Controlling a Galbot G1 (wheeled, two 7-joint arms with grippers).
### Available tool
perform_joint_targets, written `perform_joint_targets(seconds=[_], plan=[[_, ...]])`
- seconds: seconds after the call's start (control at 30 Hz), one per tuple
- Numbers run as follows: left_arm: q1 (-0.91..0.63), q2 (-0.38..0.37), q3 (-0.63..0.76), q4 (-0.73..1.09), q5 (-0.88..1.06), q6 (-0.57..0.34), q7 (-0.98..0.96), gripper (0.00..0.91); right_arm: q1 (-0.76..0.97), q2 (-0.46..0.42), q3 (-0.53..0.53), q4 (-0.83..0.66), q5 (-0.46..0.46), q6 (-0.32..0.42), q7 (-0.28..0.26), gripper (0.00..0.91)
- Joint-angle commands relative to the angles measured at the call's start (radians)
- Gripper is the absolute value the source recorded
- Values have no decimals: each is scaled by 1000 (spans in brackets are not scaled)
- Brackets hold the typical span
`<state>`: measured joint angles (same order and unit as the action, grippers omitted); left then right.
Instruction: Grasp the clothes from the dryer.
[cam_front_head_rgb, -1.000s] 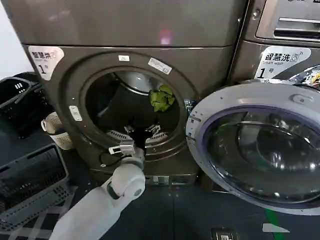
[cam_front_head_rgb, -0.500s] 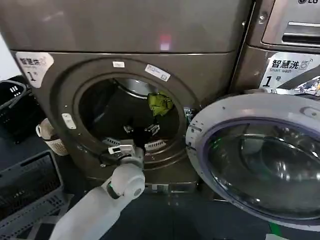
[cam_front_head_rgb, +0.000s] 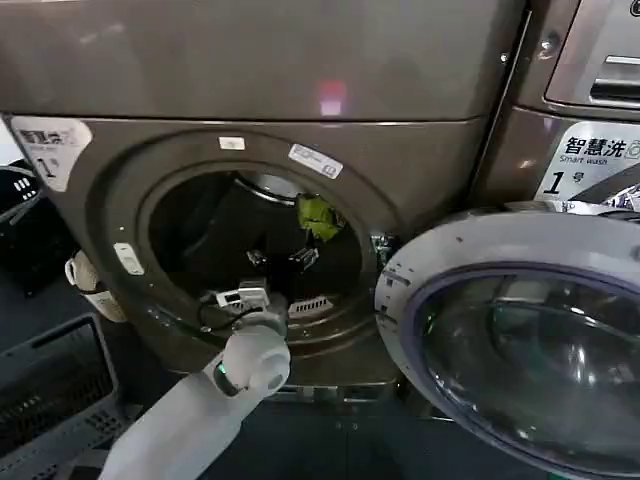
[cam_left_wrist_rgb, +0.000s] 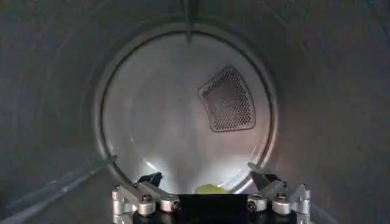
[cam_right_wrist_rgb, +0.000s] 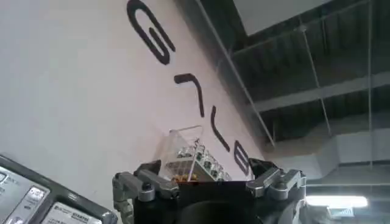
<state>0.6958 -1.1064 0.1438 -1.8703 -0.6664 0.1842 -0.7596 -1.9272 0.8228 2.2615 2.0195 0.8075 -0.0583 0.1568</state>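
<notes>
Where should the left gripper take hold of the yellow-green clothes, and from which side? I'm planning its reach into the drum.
Probably the near, upper bulge of the clothes, approached straight in through the dryer opening. It is a small bunched lump toward the back, and the left gripper already points inward, fingers apart.

Yellow-green clothes (cam_front_head_rgb: 318, 215) glow against the dark drum of the bronze-grey dryer (cam_front_head_rgb: 300, 70). A white label (cam_front_head_rgb: 42, 148) with black characters sits at upper left; the open door (cam_front_head_rgb: 520, 345) shows a pale grey rim around smoky glass.
</notes>
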Motion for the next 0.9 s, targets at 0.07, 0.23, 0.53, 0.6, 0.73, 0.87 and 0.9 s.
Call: perform_joint_targets(seconds=[0.07, 0.23, 0.53, 0.6, 0.73, 0.87, 0.9], plan=[[-2, 0, -1, -1, 0, 0, 0, 907, 0, 1, 2, 1, 1, 0, 0, 907], [-4, 0, -2, 0, 0, 0, 1, 907, -3, 1, 5, 0, 1, 2, 1, 907], [-11, -3, -6, 14, -2, -1, 1, 907, -8, -4, 28, 0, 3, 2, 2, 907], [-15, -4, -5, 21, -1, -2, 2, 907, -8, -6, 29, -1, 3, 1, 4, 907], [-28, -10, -7, 34, -1, -3, 3, 907, -13, -6, 41, -3, 4, -1, 4, 907], [-55, -22, -3, 59, -4, -4, 4, 907, -20, -16, 59, -8, 16, -4, 4, 907], [-62, -28, 1, 66, -5, -3, 4, 907, -22, -18, 65, -10, 16, -4, 3, 907]])
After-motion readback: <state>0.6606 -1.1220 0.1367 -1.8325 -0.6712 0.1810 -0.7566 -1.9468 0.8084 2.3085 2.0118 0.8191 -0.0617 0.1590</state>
